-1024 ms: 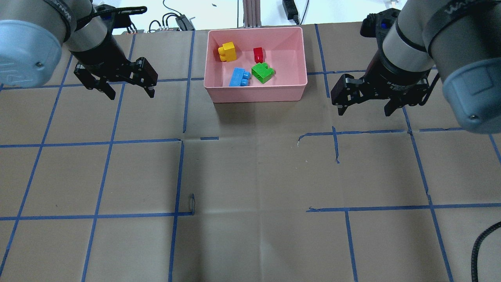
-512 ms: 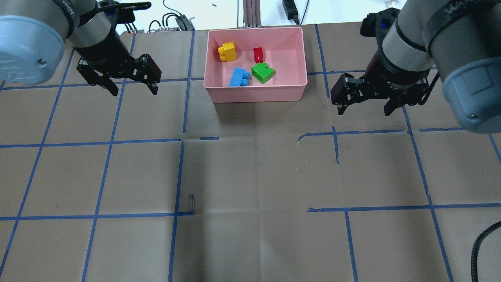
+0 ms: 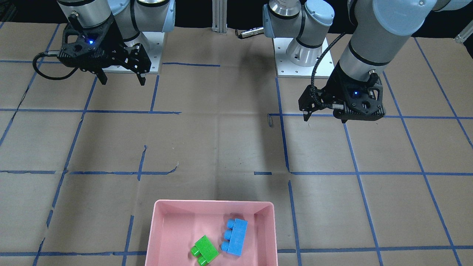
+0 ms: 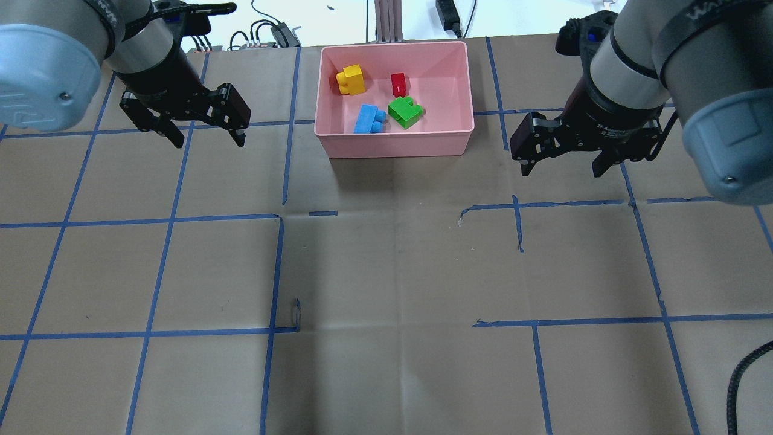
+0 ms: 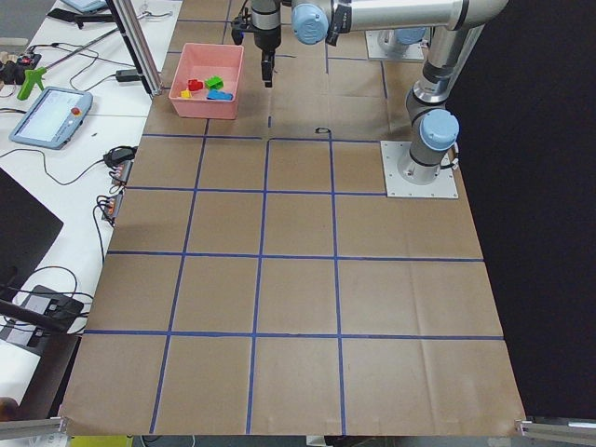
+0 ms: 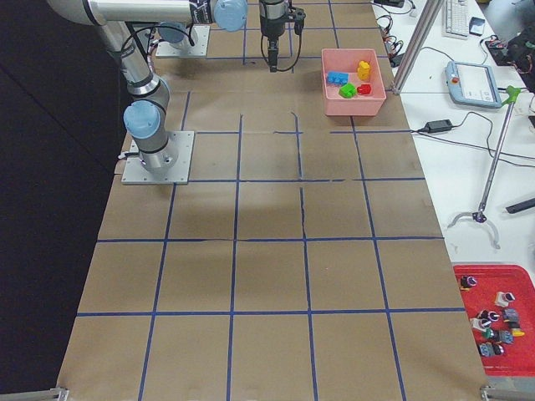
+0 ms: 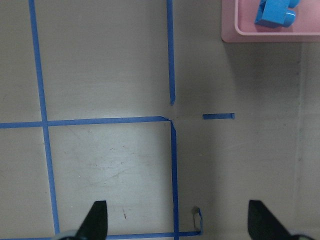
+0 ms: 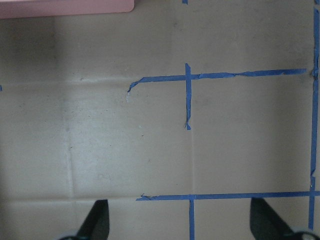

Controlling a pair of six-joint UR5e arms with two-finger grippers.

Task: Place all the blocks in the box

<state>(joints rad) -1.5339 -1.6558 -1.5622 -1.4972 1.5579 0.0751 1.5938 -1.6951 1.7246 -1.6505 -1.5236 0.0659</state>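
Note:
The pink box (image 4: 395, 145) stands at the far middle of the table. Inside it lie the yellow block (image 4: 350, 80), the small red block (image 4: 398, 84), the light blue block (image 4: 369, 118) and the green block (image 4: 404, 112). My left gripper (image 4: 209, 142) is open and empty, above the table to the left of the box. My right gripper (image 4: 561, 172) is open and empty, to the right of the box. The left wrist view shows the blue block (image 7: 274, 12) and a box corner (image 7: 235, 35). The front view shows the green block (image 3: 204, 250) and the blue block (image 3: 233, 236).
Brown paper with a blue tape grid (image 4: 278, 217) covers the table. Cables and power bricks (image 4: 275, 30) lie beyond the far edge. The arms' base plates (image 3: 303, 59) sit at the robot's side. A side table holds a tablet (image 5: 51, 116) and a red tray (image 6: 493, 317).
My left gripper has barely moved, still open. The right gripper and the blocks have not moved.

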